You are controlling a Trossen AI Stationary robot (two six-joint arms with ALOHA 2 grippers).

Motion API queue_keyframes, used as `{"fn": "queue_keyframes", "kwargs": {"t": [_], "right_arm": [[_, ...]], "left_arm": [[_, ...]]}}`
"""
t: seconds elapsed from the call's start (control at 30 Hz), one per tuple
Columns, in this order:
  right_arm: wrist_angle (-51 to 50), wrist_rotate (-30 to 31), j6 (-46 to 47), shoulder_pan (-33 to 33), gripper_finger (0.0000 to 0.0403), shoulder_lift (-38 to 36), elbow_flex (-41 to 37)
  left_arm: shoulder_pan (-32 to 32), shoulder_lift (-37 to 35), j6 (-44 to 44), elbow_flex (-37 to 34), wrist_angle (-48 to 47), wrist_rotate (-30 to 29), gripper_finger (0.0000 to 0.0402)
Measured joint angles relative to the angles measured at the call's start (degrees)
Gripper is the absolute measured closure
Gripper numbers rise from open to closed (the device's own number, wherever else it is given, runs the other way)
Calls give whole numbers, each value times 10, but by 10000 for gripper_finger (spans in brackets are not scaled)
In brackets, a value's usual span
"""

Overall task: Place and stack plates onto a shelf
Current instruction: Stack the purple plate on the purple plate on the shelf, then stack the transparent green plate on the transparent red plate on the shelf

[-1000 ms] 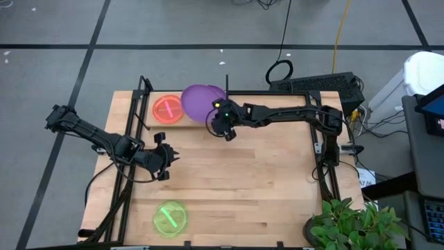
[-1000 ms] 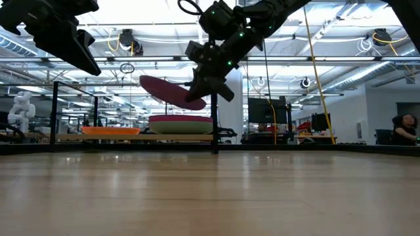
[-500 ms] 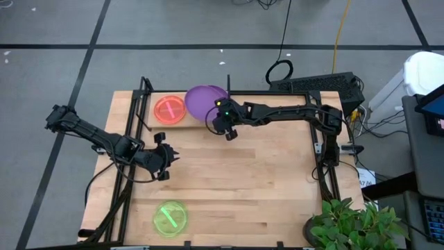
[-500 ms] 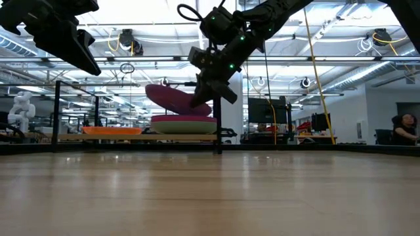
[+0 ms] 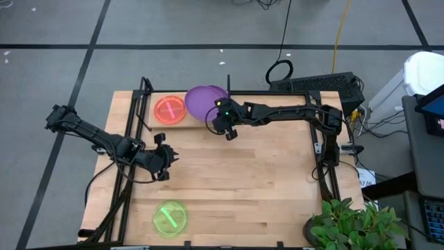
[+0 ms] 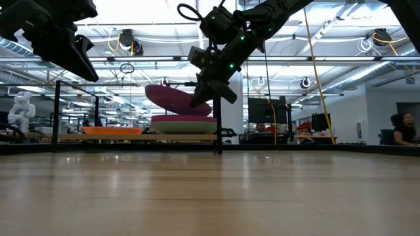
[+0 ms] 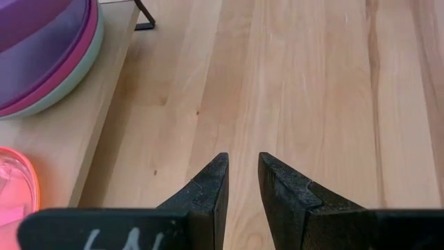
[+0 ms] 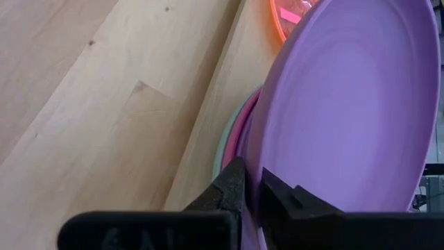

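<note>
My right gripper [image 5: 222,119] is shut on a large purple plate [image 5: 205,101] over the shelf [image 5: 182,126] at the table's far left. Under it on the shelf sits a stack with a magenta plate [image 8: 244,132] on a pale teal one [image 8: 223,146]. The low view shows the purple plate [image 6: 172,98] tilted above this stack [image 6: 182,123]. A red-orange plate [image 5: 168,109] lies on the shelf to the left. A neon-green plate [image 5: 170,217] lies flat on the table near its front edge. My left gripper [image 5: 168,158] hovers open over the table's left, holding nothing. My right gripper pinches the purple plate by its rim [image 8: 277,161] on the side toward the table's right, one finger above and one below. The fingers come slanting down from the right. The plate is lifted just above the stack, tilted with the held side lower and the free side higher.
The shelf's black frame and upright post [image 5: 227,85] stand at the far edge by the stack. Bare wooden tabletop [image 5: 263,180] stretches across the middle and right. A potted plant [image 5: 354,222] sits at the near right corner.
My right gripper has held the purple plate over the stack, barely moving it. In the last half second it has kept nearly still.
</note>
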Motion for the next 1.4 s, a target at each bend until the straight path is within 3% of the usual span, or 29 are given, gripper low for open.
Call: {"fn": "queue_keyframes", "kwargs": {"t": [0.23, 0.63, 0.93, 1.4], "right_arm": [[1, 2, 0, 0, 381, 0, 0], [14, 27, 10, 22, 289, -5, 0], [11, 47, 44, 67, 281, -39, 0], [-103, 45, 256, 175, 282, -98, 0]], "left_arm": [[0, 0, -3, 0, 1, 1, 316], [0, 0, -19, 0, 1, 12, 316], [-14, 0, -46, 0, 1, 18, 316], [-147, 2, -173, 0, 14, 32, 316]]}}
